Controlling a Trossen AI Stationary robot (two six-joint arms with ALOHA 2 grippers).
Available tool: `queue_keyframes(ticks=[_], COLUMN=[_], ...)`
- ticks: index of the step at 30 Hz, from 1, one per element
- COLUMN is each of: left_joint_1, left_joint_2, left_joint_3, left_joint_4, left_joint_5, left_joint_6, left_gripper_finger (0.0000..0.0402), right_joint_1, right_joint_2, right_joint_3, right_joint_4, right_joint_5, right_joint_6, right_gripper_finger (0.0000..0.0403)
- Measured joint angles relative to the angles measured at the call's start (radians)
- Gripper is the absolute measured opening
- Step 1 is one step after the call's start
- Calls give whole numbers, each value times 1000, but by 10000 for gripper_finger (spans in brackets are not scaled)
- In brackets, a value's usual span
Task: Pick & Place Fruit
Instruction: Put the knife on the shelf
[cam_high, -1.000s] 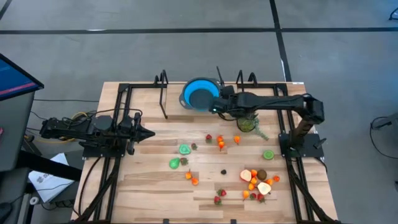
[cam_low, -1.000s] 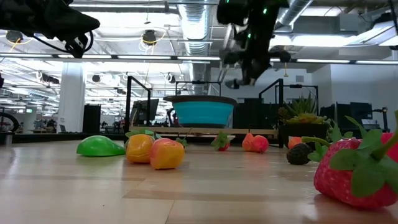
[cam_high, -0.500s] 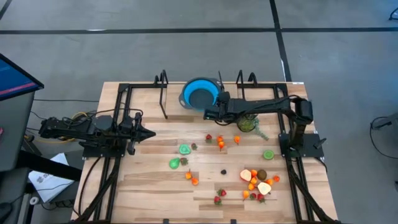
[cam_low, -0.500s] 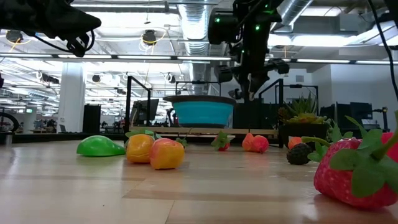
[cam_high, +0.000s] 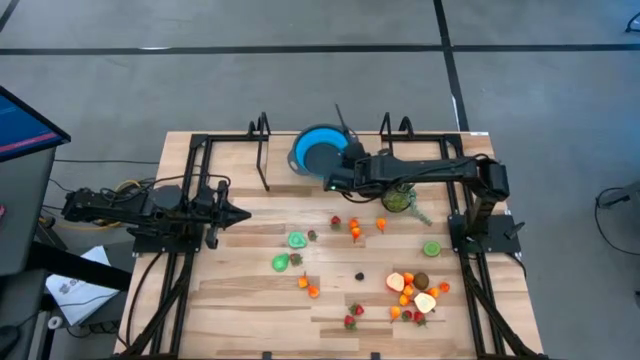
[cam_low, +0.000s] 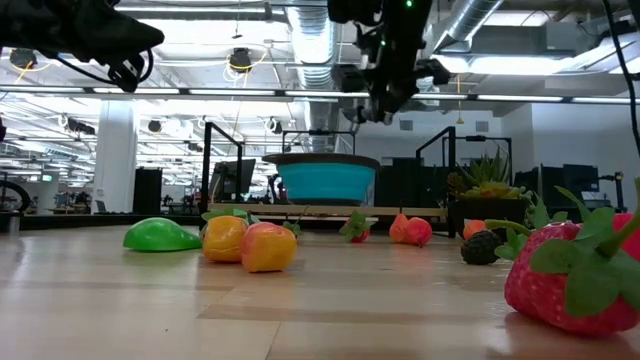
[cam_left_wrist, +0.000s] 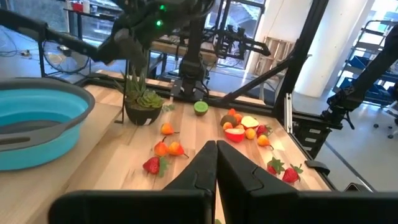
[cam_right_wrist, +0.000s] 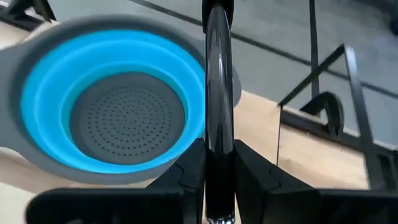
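Observation:
Many small toy fruits lie on the wooden table: a green piece (cam_high: 297, 240), a pear (cam_high: 281, 262), strawberries (cam_high: 336, 221), orange pieces (cam_high: 355, 232), a lime (cam_high: 431, 248) and a cluster (cam_high: 412, 295). The blue bowl (cam_high: 320, 152) stands at the far middle. My right gripper (cam_high: 349, 152) hangs above the bowl's right rim, shut on a glossy black rod (cam_right_wrist: 219, 74). My left gripper (cam_left_wrist: 216, 163) waits shut at the table's left (cam_high: 240, 214), level and holding nothing. My right gripper pinches the black rod's lower stretch (cam_right_wrist: 219, 146) between its two fingers (cam_right_wrist: 189, 168), one on each side. The rod runs on past the fingertips toward the table's far edge, and its free end (cam_high: 337, 110) is lifted clear above the bowl. Its near end is hidden under the gripper.
A potted spiky green plant (cam_high: 398, 198) stands under my right arm. Black frame rails (cam_high: 262, 150) rise along the table's far, left and right sides. Bare wood lies between the bowl and the scattered fruit.
My right gripper has swung a little toward the table's left beside the bowl, dipped, then risen again, and turned somewhat. The rod it holds has tipped with it, its free end now leaning toward the far left. The fruits and the bowl have kept still.

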Motion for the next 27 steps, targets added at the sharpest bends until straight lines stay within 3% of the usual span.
queue_keyframes(ticks=[9, 20, 27], left_joint_1=[0, 0, 23], left_joint_2=[98, 206, 243], left_joint_3=[0, 0, 0], left_joint_4=[41, 216, 288], left_joint_5=[0, 0, -19], left_joint_6=[70, 178, 246], left_gripper_finger=[10, 111, 133], right_joint_1=[40, 75, 112], right_joint_2=[0, -5, -53], right_joint_3=[8, 8, 9], right_joint_4=[-101, -131, -137], right_joint_5=[-5, -36, -56], right_joint_6=[21, -8, -70], right_gripper_finger=[48, 48, 48])
